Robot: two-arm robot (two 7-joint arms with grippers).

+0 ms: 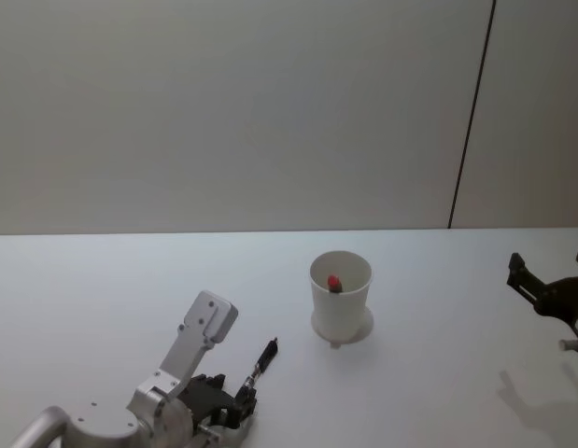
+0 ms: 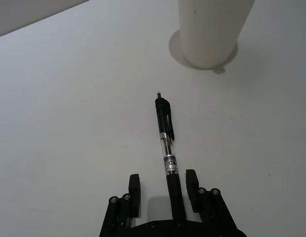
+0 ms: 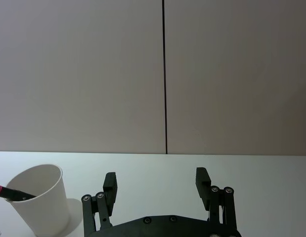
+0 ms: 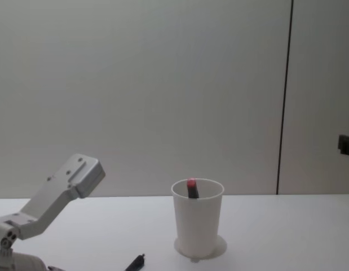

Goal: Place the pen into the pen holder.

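Low over worktop [image 1: 102, 280], left pincer [image 2: 163, 177] has fingers spread, clamping nothing. Black pen [image 2: 166, 143] lies on worktop between fingers, touching neither, far end pointing toward pen holder [image 1: 341, 299], well short of it. Pen holder upright mid-worktop, red-capped pen [image 1: 334, 282] leaning inside. At far right, right pincer [image 3: 156, 178] raised, fingers wide apart.

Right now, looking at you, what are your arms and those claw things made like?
The left arm is built of boxy white and silver-grey links with rounded corners. The left gripper is matte black, with two flat, blunt fingers on hinged bars dotted with small silver screws. The right gripper is the same black two-fingered build.
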